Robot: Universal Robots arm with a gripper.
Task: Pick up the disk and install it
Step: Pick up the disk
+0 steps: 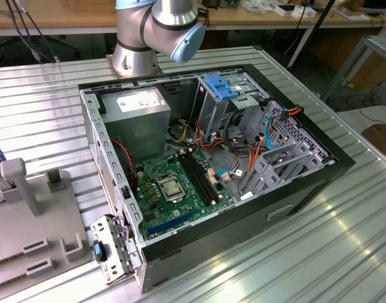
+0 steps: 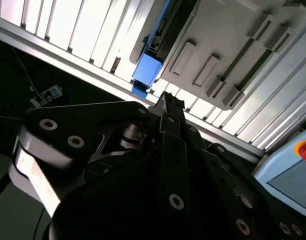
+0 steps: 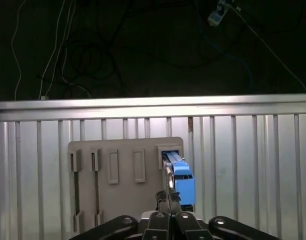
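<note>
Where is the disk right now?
The disk stands on edge in the grey holder, on the table at the exterior view's left, apart from the open computer case.

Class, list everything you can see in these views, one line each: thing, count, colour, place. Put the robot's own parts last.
disk: one, blue-framed, standing on edge in the holder's end slot
holder: one, grey, on the table at the exterior view's left
computer case: one, black, open, on the table
power supply: one, grey, inside the case
drive cage: one, silver with blue clips, inside the case
motherboard: one, green, case floor
table: one, ribbed silver
arm: one, silver and blue, beyond the case
gripper: one, black, shut, empty, close to the disk
</note>
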